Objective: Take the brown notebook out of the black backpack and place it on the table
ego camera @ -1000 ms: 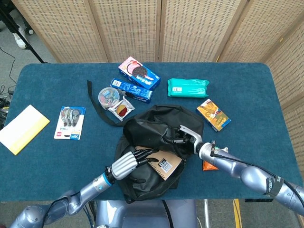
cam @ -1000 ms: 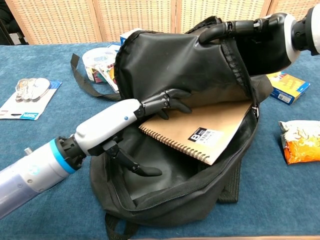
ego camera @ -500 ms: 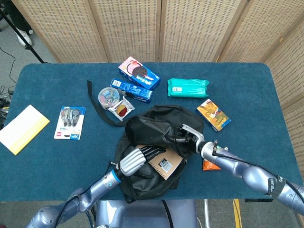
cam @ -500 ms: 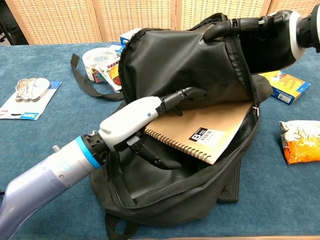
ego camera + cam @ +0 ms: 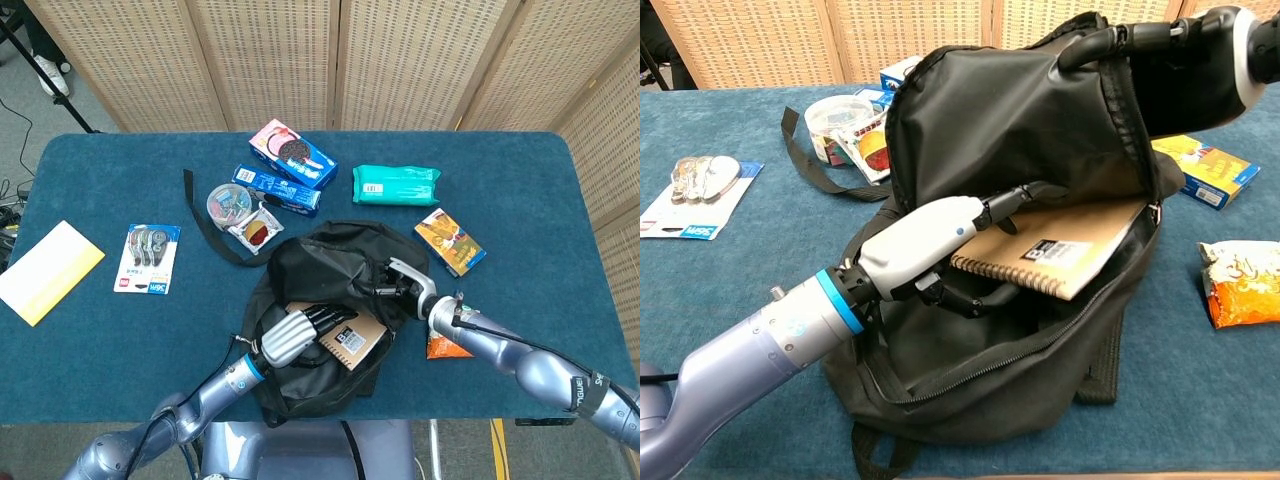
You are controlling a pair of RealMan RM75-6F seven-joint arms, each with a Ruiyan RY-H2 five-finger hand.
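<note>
Both hands are busy: my right hand (image 5: 1160,35) holds the backpack (image 5: 1020,120) flap up around the middle of the table; my left hand (image 5: 940,245) seemingly clasps the notebook (image 5: 1060,255) inside. Next, I firm the grip and draw it out.

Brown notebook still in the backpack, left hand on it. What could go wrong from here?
1. The left hand seems to hold the brown notebook only at its spiral edge, fingers above, thumb apparently below; it could slip on the pull.
2. The right hand holds the flap of the black backpack up; if it sags, the opening closes over the notebook.
3. The notebook's far corner sits against the zipper rim and may catch, dragging the backpack along.
</note>
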